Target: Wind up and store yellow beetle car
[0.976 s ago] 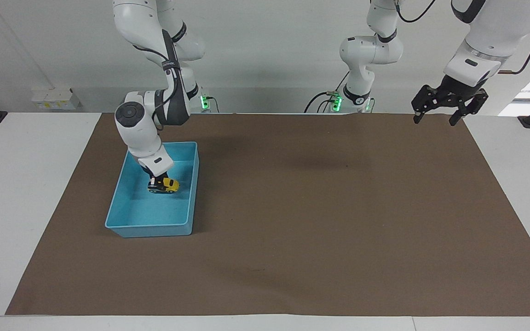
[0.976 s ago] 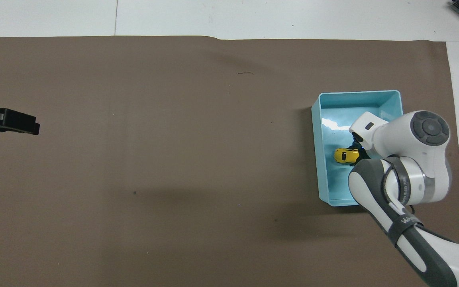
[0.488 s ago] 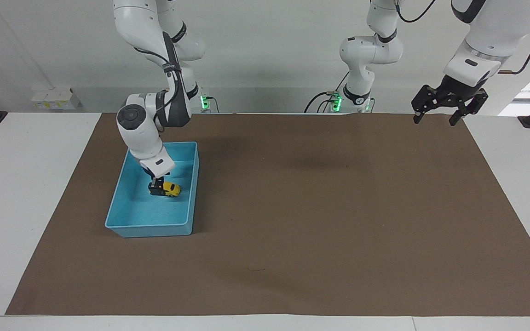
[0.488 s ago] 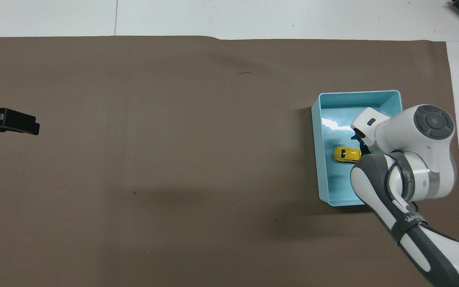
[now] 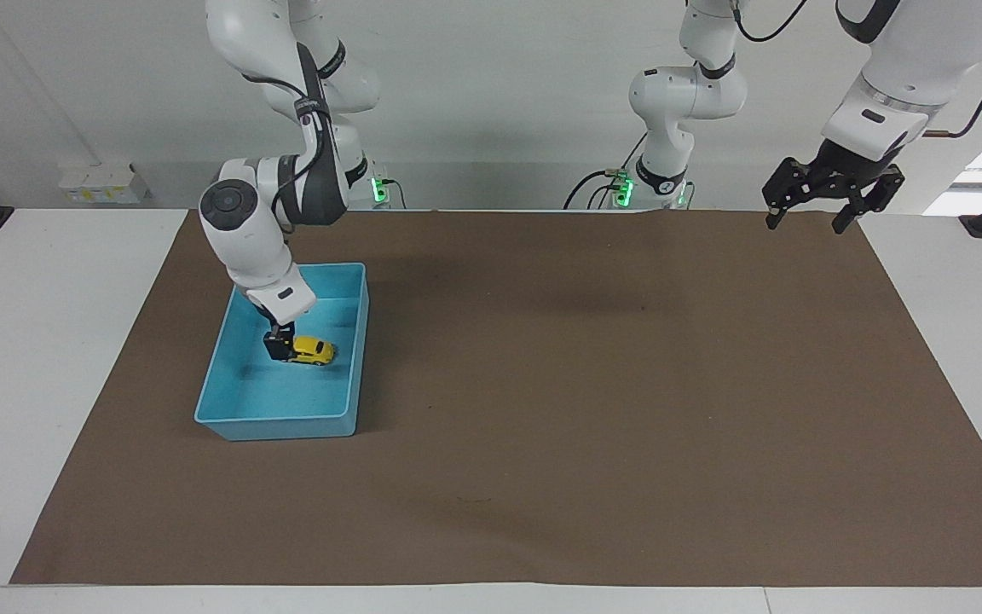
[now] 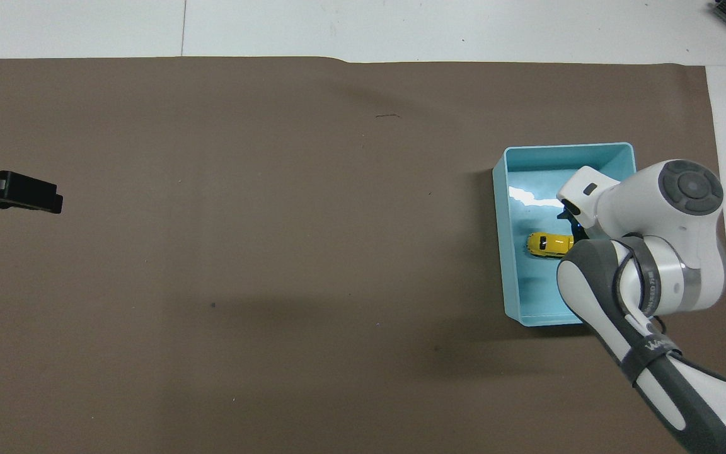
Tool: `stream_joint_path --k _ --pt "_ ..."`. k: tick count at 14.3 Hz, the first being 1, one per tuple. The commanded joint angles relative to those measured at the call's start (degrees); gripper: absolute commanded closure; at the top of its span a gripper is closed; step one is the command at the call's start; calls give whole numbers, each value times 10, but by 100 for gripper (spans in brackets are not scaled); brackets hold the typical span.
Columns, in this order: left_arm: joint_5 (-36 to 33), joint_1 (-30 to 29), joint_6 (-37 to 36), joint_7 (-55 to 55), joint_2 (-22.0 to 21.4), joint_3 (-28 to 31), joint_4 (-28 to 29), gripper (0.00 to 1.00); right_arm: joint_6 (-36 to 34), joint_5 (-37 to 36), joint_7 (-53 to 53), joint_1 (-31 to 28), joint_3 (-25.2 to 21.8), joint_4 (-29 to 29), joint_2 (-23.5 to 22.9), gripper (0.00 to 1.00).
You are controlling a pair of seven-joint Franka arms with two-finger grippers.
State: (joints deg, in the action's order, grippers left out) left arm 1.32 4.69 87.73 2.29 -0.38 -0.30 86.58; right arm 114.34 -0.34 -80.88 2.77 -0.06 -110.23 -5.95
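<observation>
The yellow beetle car (image 5: 314,350) (image 6: 546,244) rests level on its wheels on the floor of the blue tray (image 5: 274,422) (image 6: 505,252), about mid-tray. My right gripper (image 5: 278,345) hangs above the tray at the car's end that points to the right arm's end of the table, open and no longer gripping it. From overhead the right wrist hides most of that gripper (image 6: 574,227) and the car's tail. My left gripper (image 5: 805,223) (image 6: 29,192) waits open and empty, raised over the mat at the left arm's end.
A brown mat (image 5: 585,409) covers most of the white table (image 5: 48,384). The tray stands on the mat toward the right arm's end. The right arm's elbow and wrist (image 6: 653,252) overhang the tray's outer side.
The right gripper has let go of the car, which dropped from a tilt to rest flat in the tray. That gripper drew well up and slightly away; the left arm stayed still.
</observation>
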Motion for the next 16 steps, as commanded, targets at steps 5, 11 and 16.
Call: stream_joint_path --k 5,11,16 --pt "2 -7 -6 -4 -9 -4 6 0 -115 18 199 -5 9 120 17 0" --pt "2 -7 -6 -4 -9 -4 7 0 -160 32 510 -1 13 154 46 0" --pt "2 -7 -6 -4 -9 -4 7 0 -215 36 701 4 13 200 47 0"
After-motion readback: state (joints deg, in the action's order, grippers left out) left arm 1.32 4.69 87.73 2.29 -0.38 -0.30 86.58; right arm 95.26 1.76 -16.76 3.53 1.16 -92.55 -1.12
